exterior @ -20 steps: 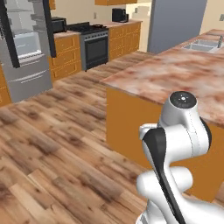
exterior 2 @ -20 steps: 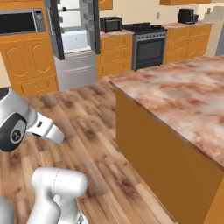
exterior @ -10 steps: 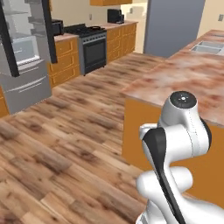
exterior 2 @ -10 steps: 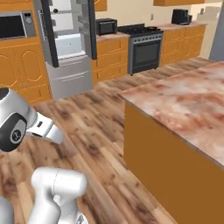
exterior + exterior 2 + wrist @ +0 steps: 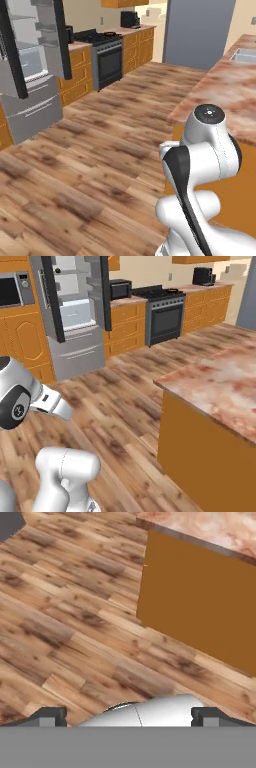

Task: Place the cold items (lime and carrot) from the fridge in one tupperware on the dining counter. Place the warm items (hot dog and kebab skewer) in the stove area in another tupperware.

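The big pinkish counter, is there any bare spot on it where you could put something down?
Yes. The stone counter looks bare from its near corner back along the part in view, so that stretch is free. In the left base view its far end holds a sink, which takes up room there. The wooden floor between counter and fridge is open too.

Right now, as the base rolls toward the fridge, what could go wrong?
1. The island counter corner sits close beside the base; a tight turn could clip it.
2. The fridge doors stand open into the aisle, so the arm could strike one.
3. The claw is open and empty, aimed at the floor.
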Tool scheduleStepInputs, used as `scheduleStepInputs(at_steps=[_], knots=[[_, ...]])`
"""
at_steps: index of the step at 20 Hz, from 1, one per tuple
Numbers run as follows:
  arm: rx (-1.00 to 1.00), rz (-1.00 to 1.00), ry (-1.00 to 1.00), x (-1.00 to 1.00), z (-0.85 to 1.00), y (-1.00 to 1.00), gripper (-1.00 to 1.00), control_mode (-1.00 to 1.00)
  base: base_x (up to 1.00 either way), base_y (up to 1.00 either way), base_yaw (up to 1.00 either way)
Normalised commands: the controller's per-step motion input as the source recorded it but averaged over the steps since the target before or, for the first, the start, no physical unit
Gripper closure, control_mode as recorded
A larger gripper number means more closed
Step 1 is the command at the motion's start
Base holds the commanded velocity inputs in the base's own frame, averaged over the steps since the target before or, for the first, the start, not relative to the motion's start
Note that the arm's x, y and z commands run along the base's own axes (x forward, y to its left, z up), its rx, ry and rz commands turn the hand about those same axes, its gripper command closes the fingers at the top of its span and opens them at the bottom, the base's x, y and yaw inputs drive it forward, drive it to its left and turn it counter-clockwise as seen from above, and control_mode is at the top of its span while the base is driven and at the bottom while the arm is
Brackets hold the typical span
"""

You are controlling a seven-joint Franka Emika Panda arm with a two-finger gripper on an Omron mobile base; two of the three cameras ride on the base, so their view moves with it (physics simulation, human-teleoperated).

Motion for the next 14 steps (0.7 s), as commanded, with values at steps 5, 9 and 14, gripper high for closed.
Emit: scheduleStepInputs(at_steps=[5, 9, 14], knots=[[0.00, 0.00, 0.00, 0.00, 0.00, 0.00, -1.00, 1.00, 1.00, 0.79, -0.17], [0.00, 0.00, 0.00, 0.00, 0.00, 0.00, -1.00, 1.00, 1.00, 0.55, -0.11], [0.00, 0.00, 0.00, 0.00, 0.00, 0.00, -1.00, 1.00, 1.00, 0.33, -0.10]])
